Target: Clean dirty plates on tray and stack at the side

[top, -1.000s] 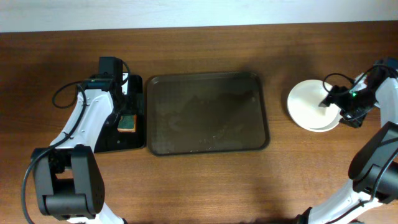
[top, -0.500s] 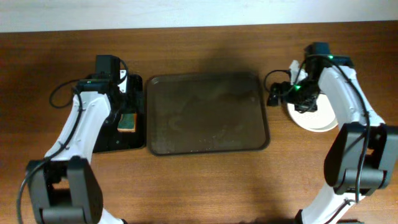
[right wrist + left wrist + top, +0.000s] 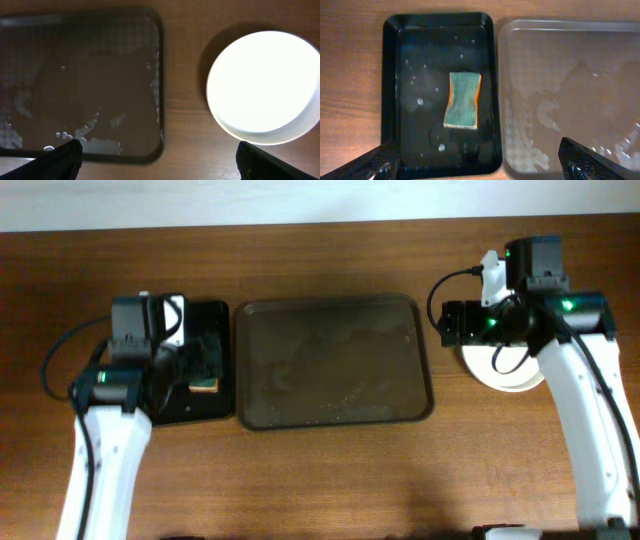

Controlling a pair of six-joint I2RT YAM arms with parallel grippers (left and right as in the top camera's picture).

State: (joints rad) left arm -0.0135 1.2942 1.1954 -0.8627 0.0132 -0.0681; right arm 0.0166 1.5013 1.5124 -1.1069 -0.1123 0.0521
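The serving tray (image 3: 330, 370) lies in the middle of the worktop (image 3: 330, 480) with no plate on it, only a wet, streaky film and scattered droplets, which the right wrist view shows along its near edge. The white plates (image 3: 265, 85) sit on the worktop just beside the tray's right end, apart from it by a strip of bare wood. A doubled rim at the lower edge suggests more than one plate stacked there. The right gripper (image 3: 167, 162) hangs above the gap between tray and plates, its jaws spread wide and empty, both tips showing at the bottom corners of its own view. It is clearly the nearer arm to the stack, which lies to its right-hand side. The left gripper (image 3: 480, 167) is likewise spread wide and holds nothing. It hovers over the black tray (image 3: 390, 100) at the left end of the serving tray, where the sponge (image 3: 462, 100) lies flat, green side up, in a little water. The sponge's long axis runs crosswise to the line between the left fingertips, so a straight descent would close the jaws across its narrower width. Judging by the bare tray and the plates set aside, the cleaning and stacking look done, or very nearly so.
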